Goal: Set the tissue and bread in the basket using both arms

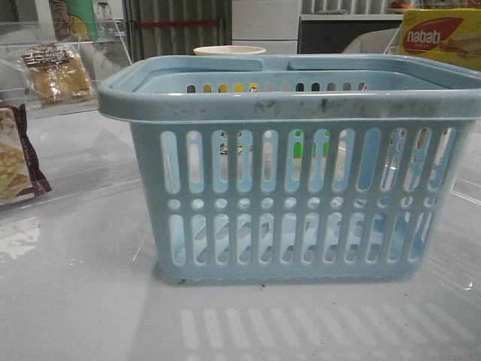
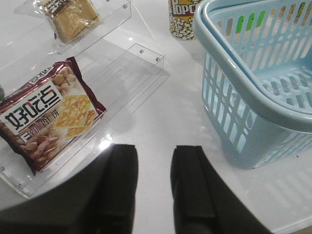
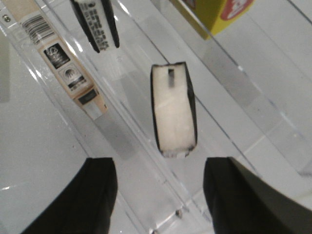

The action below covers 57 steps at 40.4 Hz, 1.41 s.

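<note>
- The basket [image 1: 289, 173] stands upright on the white table [image 1: 75, 301], in the middle of the front view, and it looks empty as far as the slots let me see.
- The bread [image 1: 56, 71] lies on a clear shelf [image 1: 90, 105] to the left behind the basket; the left wrist view shows the same bag [image 2: 70, 17] on the upper step.
- A maroon-edged snack pack [image 2: 51, 114] lies on the lower step, near the left gripper [image 2: 153, 190], whose fingers are apart and hold nothing.
- The tissue [image 3: 173, 109], white with dark edges here, lies on a clear shelf in front of the right gripper [image 3: 161, 200]; its fingers are wide apart and do not touch the packet.
- A yellow box [image 1: 443, 34] stands at the far right.
</note>
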Tool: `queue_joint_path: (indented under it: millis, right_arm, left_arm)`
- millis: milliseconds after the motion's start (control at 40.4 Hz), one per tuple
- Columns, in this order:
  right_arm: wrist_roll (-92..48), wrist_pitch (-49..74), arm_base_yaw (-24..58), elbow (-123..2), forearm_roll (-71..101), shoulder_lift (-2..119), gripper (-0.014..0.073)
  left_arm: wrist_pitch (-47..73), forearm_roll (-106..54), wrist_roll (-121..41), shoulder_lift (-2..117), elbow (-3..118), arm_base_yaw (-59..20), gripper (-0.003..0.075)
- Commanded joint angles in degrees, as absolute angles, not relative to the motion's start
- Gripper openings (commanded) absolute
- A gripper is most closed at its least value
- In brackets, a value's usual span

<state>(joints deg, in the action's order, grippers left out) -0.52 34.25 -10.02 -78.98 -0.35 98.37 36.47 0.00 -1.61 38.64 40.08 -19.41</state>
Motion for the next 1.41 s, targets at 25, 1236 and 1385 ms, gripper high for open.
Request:
queue_joint_path:
  millis: [25,1236,1385]
  right_arm:
    - [-0.6,26.5,-10.5,-81.9,-2.8,98.6,0.0507]
    - [-0.6,33.5,-0.4,-87.5,-1.1,79.3,0.0119]
    - [-0.6,39.1,5.6,-87.2,2.6,76.3,0.0119]
  left_arm:
    - [32.0,0.0,-1.5,38.8,41.7,-19.8,0.0206]
    - [31.9,0.0,-1.5,38.8,41.7,-19.8,0.0091]
    - [31.9,0.0,-1.5,38.8,41.7,-19.8,0.0091]
